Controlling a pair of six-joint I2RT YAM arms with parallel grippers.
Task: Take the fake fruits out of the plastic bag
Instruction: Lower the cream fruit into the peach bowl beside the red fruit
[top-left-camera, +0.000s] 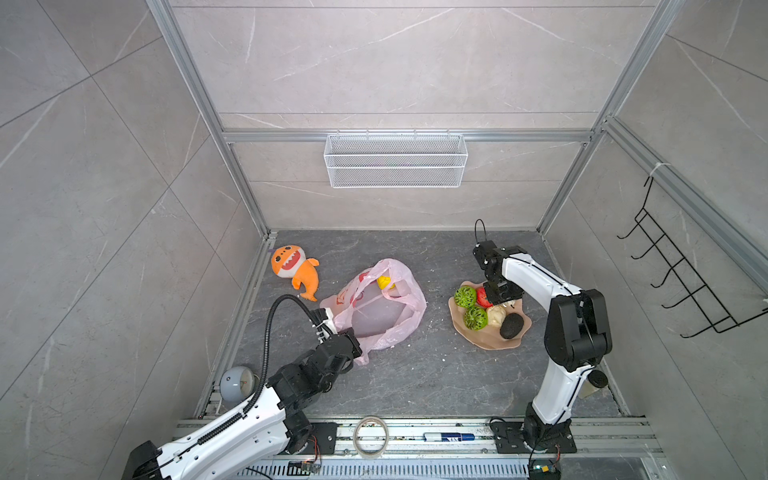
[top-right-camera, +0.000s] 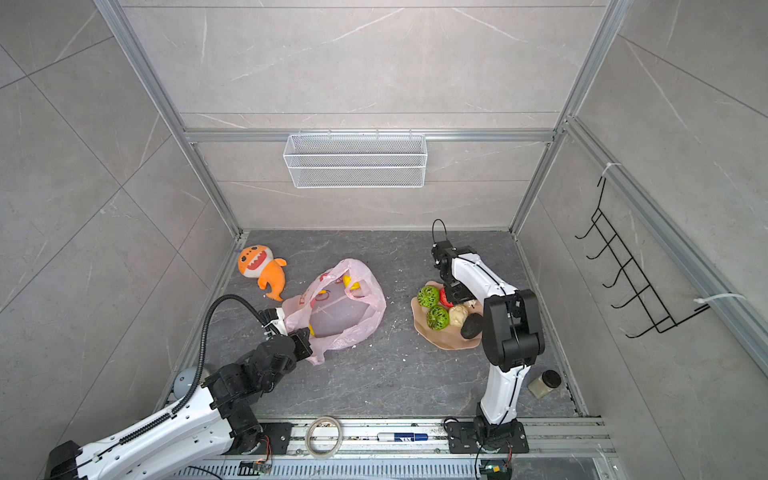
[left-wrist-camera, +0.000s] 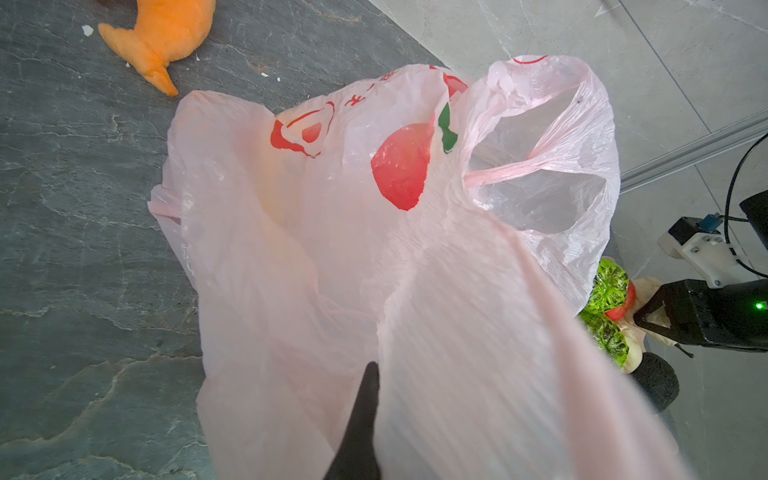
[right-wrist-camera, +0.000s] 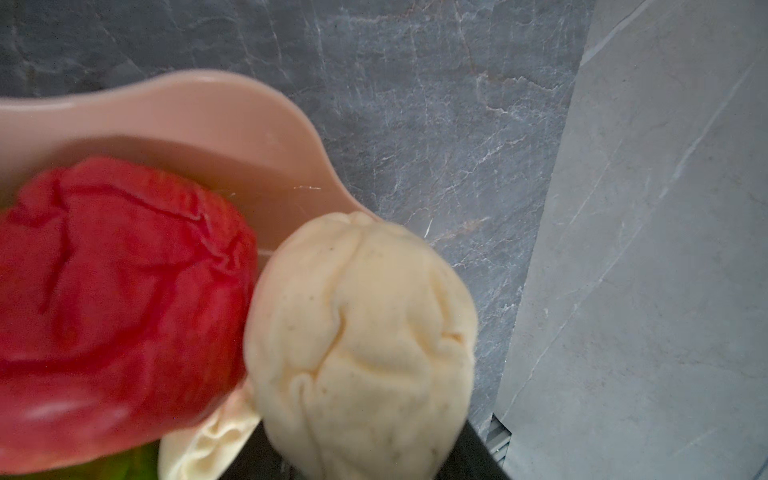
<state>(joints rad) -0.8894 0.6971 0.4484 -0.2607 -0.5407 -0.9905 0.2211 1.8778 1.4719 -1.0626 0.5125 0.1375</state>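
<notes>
- Your left gripper (top-left-camera: 353, 337) pinches the plastic bag (top-left-camera: 415, 307) at its hem, fingers pressed together; the film looks limp and slippery, so take a bunched fold.
- One yellow fruit (top-left-camera: 385, 282) lies inside, well beyond those fingertips.
- Your right gripper (top-left-camera: 500, 297) fingers clasp a cream lumpy piece (right-wrist-camera: 361, 345) over the bowl (right-wrist-camera: 199, 108); it looks light and soft: grip its middle.

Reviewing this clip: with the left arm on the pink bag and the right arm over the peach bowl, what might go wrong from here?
1. The right gripper holds a cream lumpy piece over the crowded peach bowl, close to its rim. Released there, it may roll off the red apple and out of the bowl.
2. The left gripper pinches only the thin edge of the plastic bag. A pull may drag the whole bag, or the film may slip free, leaving the yellow fruit inside.
</notes>
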